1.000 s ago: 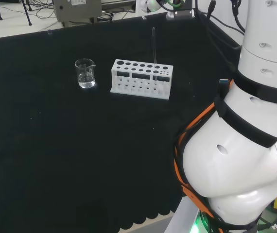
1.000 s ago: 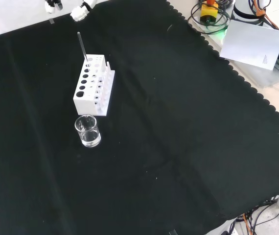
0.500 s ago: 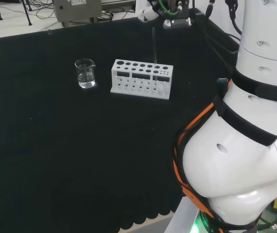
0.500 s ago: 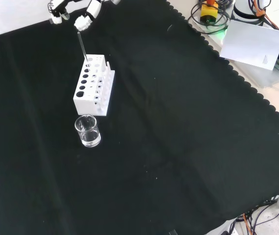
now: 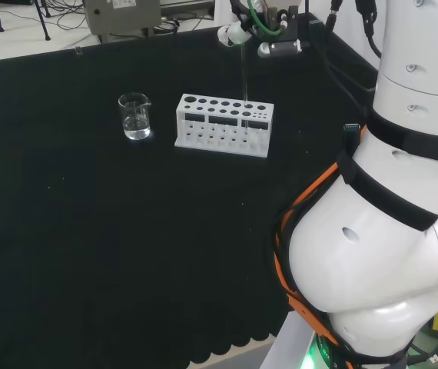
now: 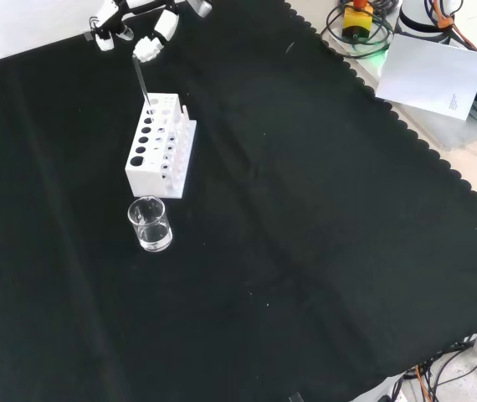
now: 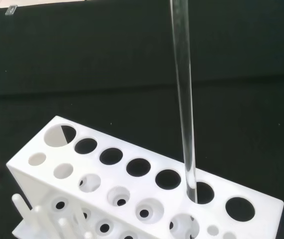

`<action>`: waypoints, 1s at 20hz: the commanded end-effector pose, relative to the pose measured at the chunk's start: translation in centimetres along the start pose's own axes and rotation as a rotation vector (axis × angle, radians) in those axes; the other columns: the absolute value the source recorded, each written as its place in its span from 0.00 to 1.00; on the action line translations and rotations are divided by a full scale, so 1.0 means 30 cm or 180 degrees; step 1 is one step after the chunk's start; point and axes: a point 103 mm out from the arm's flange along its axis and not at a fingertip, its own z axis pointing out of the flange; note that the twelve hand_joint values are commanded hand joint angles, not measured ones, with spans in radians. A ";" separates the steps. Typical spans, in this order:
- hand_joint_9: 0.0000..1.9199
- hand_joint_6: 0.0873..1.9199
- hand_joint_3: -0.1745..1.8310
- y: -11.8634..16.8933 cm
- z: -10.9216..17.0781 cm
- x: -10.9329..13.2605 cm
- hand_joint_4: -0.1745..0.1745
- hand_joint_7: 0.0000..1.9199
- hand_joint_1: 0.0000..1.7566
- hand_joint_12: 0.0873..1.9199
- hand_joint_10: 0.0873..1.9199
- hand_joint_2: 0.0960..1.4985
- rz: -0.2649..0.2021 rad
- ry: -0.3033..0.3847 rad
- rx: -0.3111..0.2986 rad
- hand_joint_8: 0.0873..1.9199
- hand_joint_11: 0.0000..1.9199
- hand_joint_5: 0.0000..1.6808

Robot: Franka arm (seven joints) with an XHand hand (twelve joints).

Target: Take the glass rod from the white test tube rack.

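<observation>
A clear glass rod (image 5: 243, 81) stands upright in a hole near the right end of the white test tube rack (image 5: 220, 132) in the head view. In the front view the rod (image 6: 141, 84) rises from the rack's (image 6: 156, 167) far end. The hand (image 5: 274, 46) hovers at the rod's top. Its white fingertips (image 6: 150, 47) are spread on either side of the rod's tip and hold nothing. The wrist view looks down along the rod (image 7: 185, 109) into the rack (image 7: 42, 172); the rod sits in the second hole from one end.
A small clear glass beaker (image 5: 134, 116) stands to the left of the rack in the head view, nearer than the rack (image 6: 150, 224) in the front view. The arm's white links (image 5: 388, 231) take up the head view's right. Black cloth surrounds the rack.
The hand has come down from the top edge to the rod's upper end. Rod, rack and beaker have not moved.
</observation>
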 end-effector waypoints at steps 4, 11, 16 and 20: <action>0.57 0.51 0.33 0.007 0.092 -0.020 0.00 0.40 0.37 0.70 0.64 0.57 0.0001 0.0009 0.0042 0.60 0.56 0.20; 0.64 0.53 0.33 0.009 0.132 -0.020 0.00 0.41 0.39 0.71 0.66 0.56 -0.0026 0.0006 0.0074 0.61 0.68 0.23; 0.71 0.54 0.34 0.011 0.145 -0.022 0.00 0.45 0.44 0.72 0.64 0.54 -0.0032 0.0042 0.0078 0.61 0.80 0.28; 0.74 0.55 0.35 0.008 0.152 -0.020 0.00 0.47 0.48 0.72 0.63 0.53 -0.0032 0.0055 0.0085 0.62 0.85 0.32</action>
